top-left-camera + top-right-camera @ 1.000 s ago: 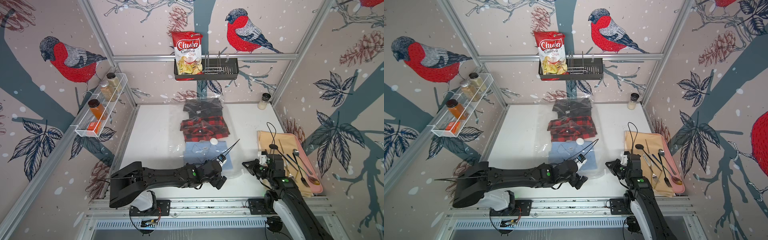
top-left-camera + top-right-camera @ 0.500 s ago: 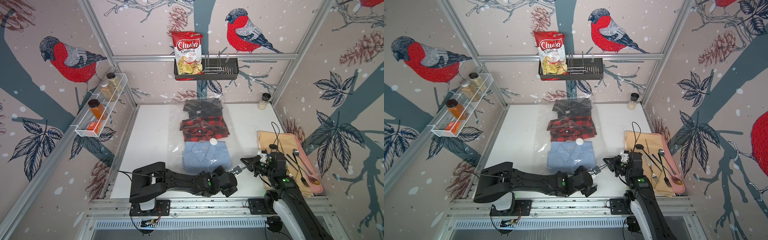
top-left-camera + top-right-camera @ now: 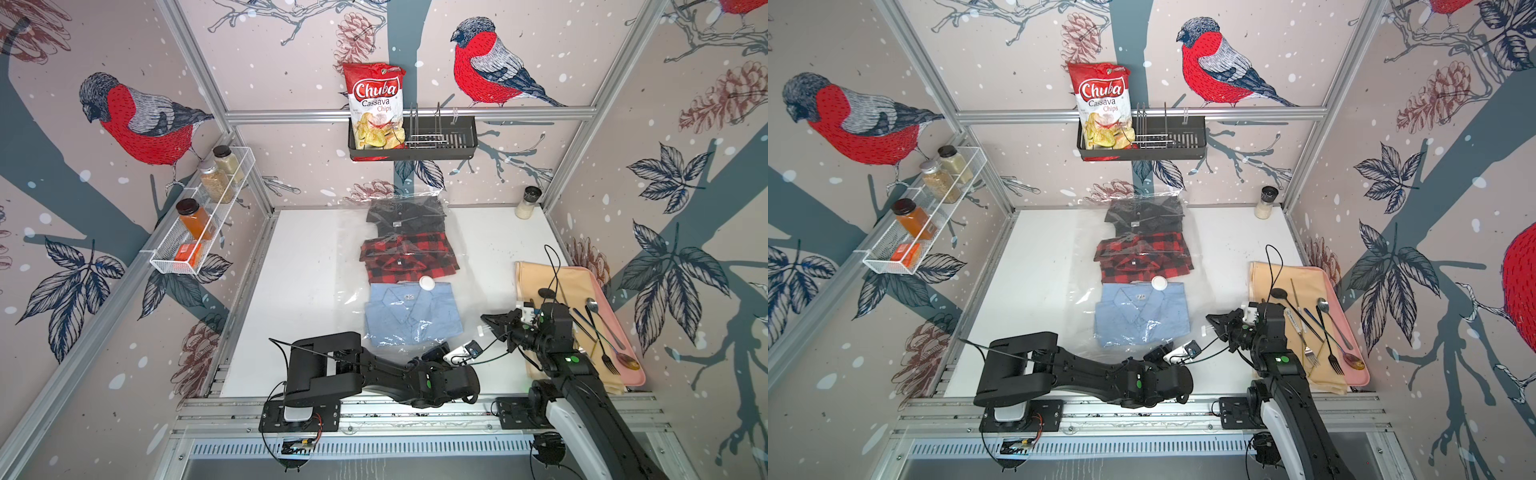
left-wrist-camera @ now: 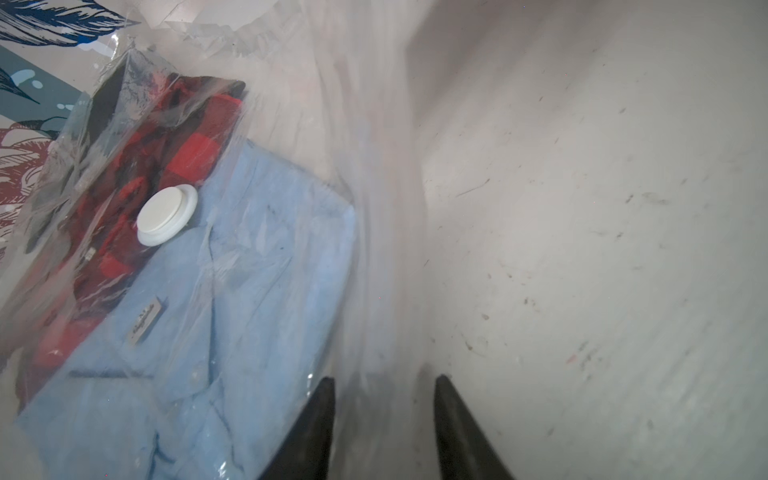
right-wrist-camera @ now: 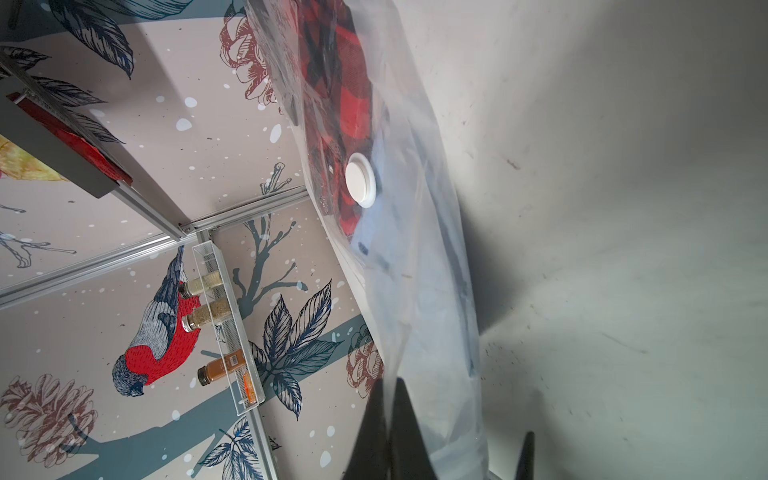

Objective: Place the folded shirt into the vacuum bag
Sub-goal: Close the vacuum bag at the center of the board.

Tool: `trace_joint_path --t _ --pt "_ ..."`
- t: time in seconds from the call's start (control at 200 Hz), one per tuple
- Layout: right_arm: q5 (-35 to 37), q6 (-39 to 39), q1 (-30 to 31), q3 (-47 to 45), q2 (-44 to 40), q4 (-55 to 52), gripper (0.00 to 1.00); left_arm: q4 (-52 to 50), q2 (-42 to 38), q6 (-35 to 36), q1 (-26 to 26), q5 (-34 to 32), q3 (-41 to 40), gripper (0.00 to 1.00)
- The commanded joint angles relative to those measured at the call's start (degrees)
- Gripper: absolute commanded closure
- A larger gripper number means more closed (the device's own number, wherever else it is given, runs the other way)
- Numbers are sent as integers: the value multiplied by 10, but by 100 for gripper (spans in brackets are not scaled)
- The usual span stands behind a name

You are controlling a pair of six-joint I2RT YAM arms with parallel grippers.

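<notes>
Bag: the bag lay on the table, with its valve facing up.
Blue shirt: the blue shirt lay under the film just robotward of the valve, touching the plaid shirt beyond it. It was judged to be inside.
Left end effector: the left end effector was at the bag mouth, robotward of the valve. Its jaws were partly apart with film between them; whether they pinched it could not be told.
Right end effector: the right end effector was to the right of the valve, clenched on the bag's edge.
Risk, drag: a pull from the right could slide the glossy bag and work the blue shirt toward the open mouth.
Risk, pinch: the left jaws could trap cloth with the film, or slip off it.
Top views: both showed the shirts in a row and both arms, but no jaw gap.
Left wrist view: it showed the jaw gap and the film, blurred.
Right wrist view: it showed the film raised off the table with shadow beneath, and the blue shirt only dimly.
</notes>
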Motion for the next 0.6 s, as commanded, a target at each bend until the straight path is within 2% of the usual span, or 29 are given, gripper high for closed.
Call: trace_joint_path --t 0.0,0.055,0.16,0.21,0.215,0.235,0.245,0.26,0.315,0.4,0.45,0.595 --pt "-6 4 1 5 2 23 100 18 2 -10 -2 -42 -1 87" --pt "-3 3 1 6 1 23 100 15 -1 -12 -2 -48 0 100" --pt "15 -26 1 19 2 14 99 15 -20 -15 0 -55 -6 100" --pt "27 -54 1 32 4 5 85 14 -32 -12 2 -53 -9 100" --pt "29 -61 1 35 4 4 81 14 -33 -12 3 -53 -10 100" --pt "33 -73 1 40 5 2 75 14 -38 -11 4 -51 -12 100" --pt "35 -87 0 46 6 1 67 13 -41 -10 5 -48 -12 100" --pt "37 -97 0 50 7 0 64 12 -46 -9 7 -43 -13 100" --pt "46 -162 -2 77 15 -11 33 4 -64 -9 18 -23 -18 100" --pt "54 -239 -6 108 28 -20 9 0 -97 -5 43 29 -35 100" --pt "60 -281 -11 130 38 -27 0 2 -117 -3 60 60 -49 100" --pt "106 -385 -15 176 64 -19 0 -6 -175 17 107 151 -80 100"
